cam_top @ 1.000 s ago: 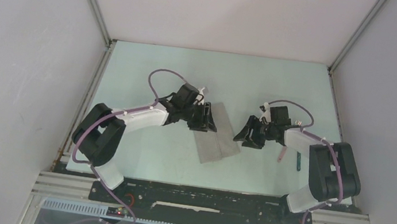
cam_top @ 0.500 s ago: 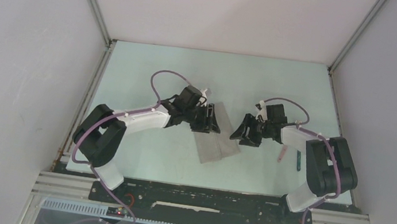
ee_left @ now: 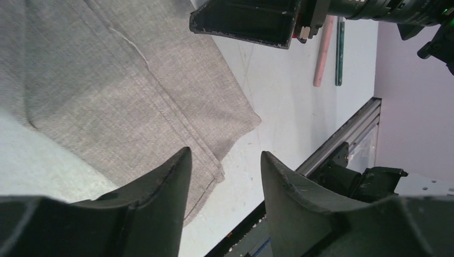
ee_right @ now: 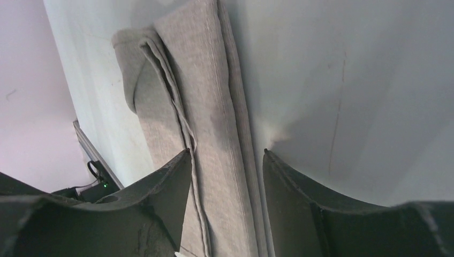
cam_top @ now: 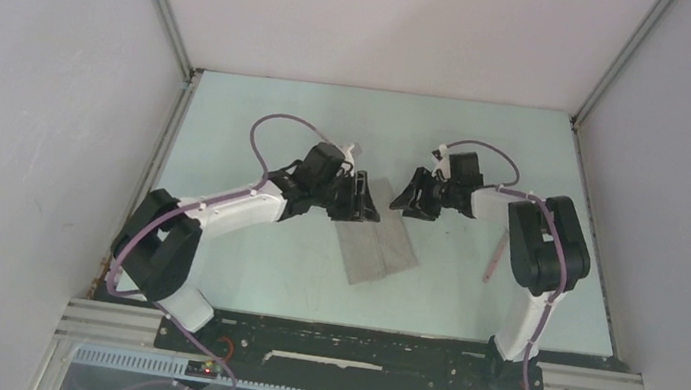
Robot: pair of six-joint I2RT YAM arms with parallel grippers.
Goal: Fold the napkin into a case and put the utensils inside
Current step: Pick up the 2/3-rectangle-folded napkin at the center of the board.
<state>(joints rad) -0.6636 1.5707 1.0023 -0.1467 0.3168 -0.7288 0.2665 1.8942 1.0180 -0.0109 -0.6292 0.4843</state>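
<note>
Left tool (cam_top: 361, 200) hangs over the far end of the napkin (cam_top: 377, 250), jaws apart with nothing between them. Right tool (cam_top: 410, 195), just beside that same end, is likewise spread and empty. On the pale counter (cam_top: 260, 123) the grey napkin lies folded into a narrow angled strip. A pink-handled utensil (cam_top: 493, 260) and a teal-handled utensil (ee_left: 339, 51) lie side by side near the right arm, apart from the cloth.
</note>
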